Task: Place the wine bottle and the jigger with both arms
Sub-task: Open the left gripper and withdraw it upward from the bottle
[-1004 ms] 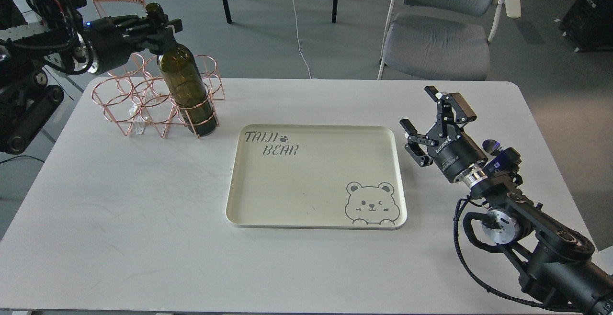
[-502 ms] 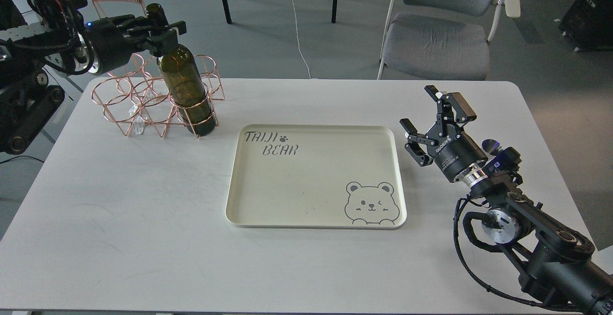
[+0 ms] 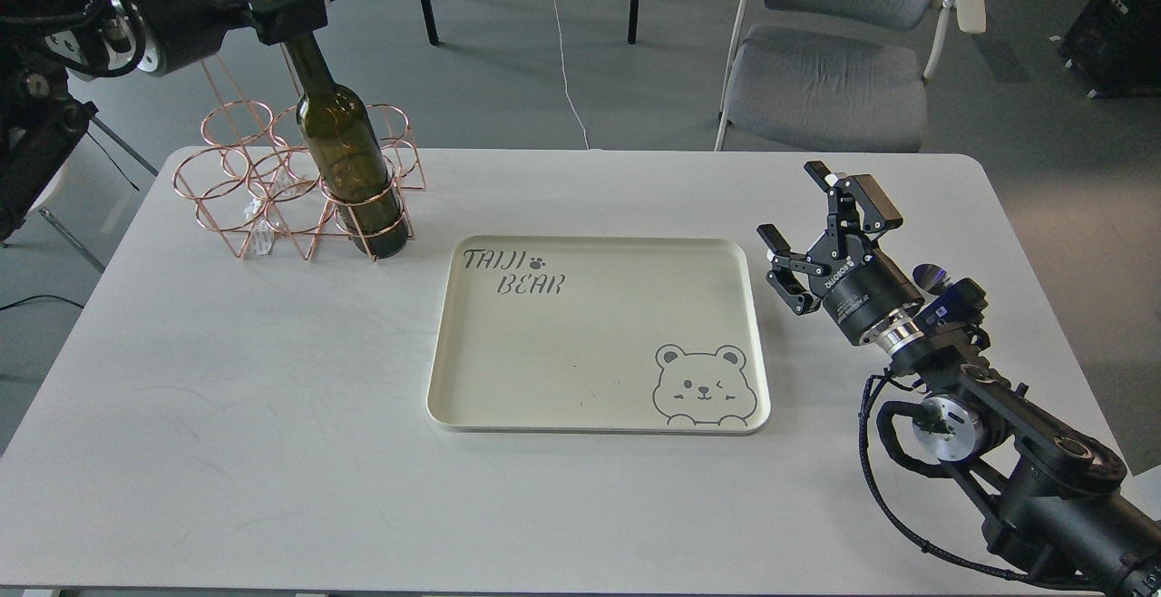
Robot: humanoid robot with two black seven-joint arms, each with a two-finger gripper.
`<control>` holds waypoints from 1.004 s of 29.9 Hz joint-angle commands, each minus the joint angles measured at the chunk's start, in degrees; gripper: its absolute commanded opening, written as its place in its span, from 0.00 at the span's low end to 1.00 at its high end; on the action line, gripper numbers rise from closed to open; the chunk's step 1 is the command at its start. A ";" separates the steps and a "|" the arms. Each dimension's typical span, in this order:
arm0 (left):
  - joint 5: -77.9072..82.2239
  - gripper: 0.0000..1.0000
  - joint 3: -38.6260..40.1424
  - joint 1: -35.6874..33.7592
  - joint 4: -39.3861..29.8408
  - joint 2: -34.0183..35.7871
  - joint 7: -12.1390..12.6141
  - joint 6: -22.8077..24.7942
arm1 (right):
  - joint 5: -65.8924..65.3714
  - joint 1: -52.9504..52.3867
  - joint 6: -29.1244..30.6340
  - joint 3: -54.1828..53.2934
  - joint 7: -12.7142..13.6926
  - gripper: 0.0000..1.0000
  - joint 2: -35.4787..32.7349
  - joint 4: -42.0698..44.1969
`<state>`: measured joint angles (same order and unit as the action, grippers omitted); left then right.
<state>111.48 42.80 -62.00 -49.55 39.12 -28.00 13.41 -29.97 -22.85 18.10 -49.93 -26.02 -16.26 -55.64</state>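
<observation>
The left claw [image 3: 288, 12] is open at the bottle [image 3: 349, 157] top; the bottle stands up in the rack [image 3: 272, 184]. The right claw [image 3: 816, 225] is open.

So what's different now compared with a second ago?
The left gripper has risen toward the top of the view. It was clamped low on the neck of the wine bottle; now it sits open at the neck's very top. The bottle itself still stands in the copper wire rack. The right gripper, open, and the cream tray have not moved.
</observation>
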 commanded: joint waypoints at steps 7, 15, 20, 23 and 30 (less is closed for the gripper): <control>-28.90 0.97 -0.26 -4.89 -9.76 1.66 0.00 1.71 | 0.09 -0.52 -0.08 -1.40 -0.88 0.97 0.70 0.01; -66.19 0.98 0.17 3.71 -19.53 -2.99 0.00 1.79 | 0.44 -0.52 -0.08 -3.59 -1.58 0.97 1.40 -0.52; -68.59 0.98 2.27 14.78 -24.36 -5.89 0.00 2.32 | 0.61 -0.61 -0.70 -3.86 -1.67 0.97 1.40 -0.52; -68.77 0.98 4.91 20.67 -25.95 -8.26 0.00 2.50 | 0.70 -0.79 -1.93 -3.86 -1.49 0.97 1.40 -0.43; -69.73 0.98 10.63 34.82 -25.95 -13.54 0.00 3.46 | 0.88 -0.61 -2.37 -3.86 -1.58 0.97 1.31 -0.26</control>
<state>42.36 51.37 -32.61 -75.47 27.38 -27.99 16.05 -29.20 -23.62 15.77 -53.76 -27.52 -14.90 -55.96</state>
